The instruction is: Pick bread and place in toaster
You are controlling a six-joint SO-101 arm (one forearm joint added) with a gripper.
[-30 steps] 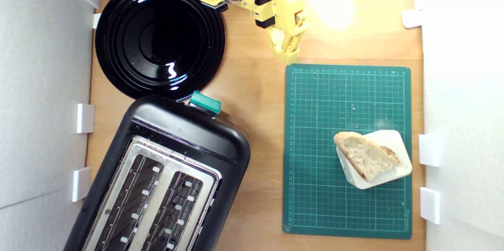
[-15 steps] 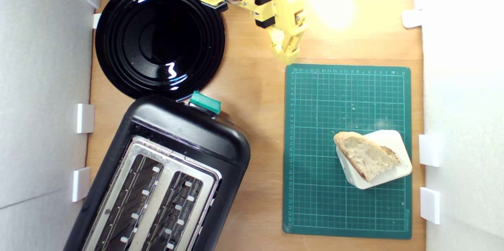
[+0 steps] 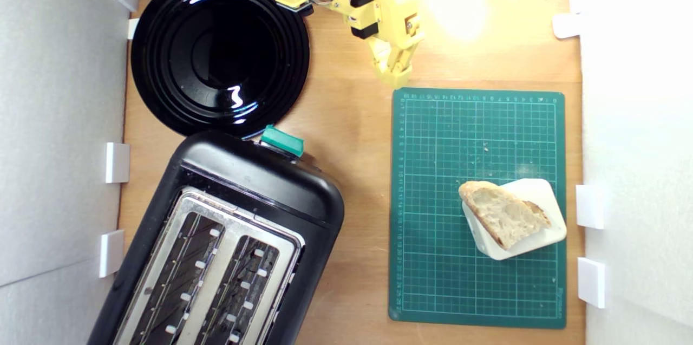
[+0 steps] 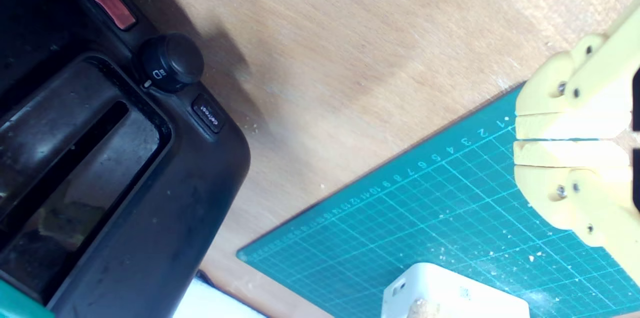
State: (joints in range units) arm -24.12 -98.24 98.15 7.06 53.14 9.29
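The bread [image 3: 503, 215], a pale wedge with a brown crust, lies on a cream rounded box [image 3: 533, 190] at the exterior view's right, on the green cutting mat [image 3: 433, 171]. The black toaster [image 3: 260, 177] with a silver slotted top and a teal lever knob [image 3: 281, 140] fills the exterior view's lower left. My yellow gripper [image 3: 394, 80] hangs shut and empty just beyond the mat's far edge, well away from the bread. In the wrist view the fingers [image 4: 565, 126] press together over the mat [image 4: 400, 228], with the toaster's side [image 4: 150, 238] and the box's corner [image 4: 450, 293] in sight.
A round glossy black plate [image 3: 162, 47] lies at the exterior view's upper left, touching the toaster's end. White foam walls with white clips [image 3: 590, 206] border both sides of the wooden table [image 3: 352, 117]. Bright glare falls on the table beside the arm.
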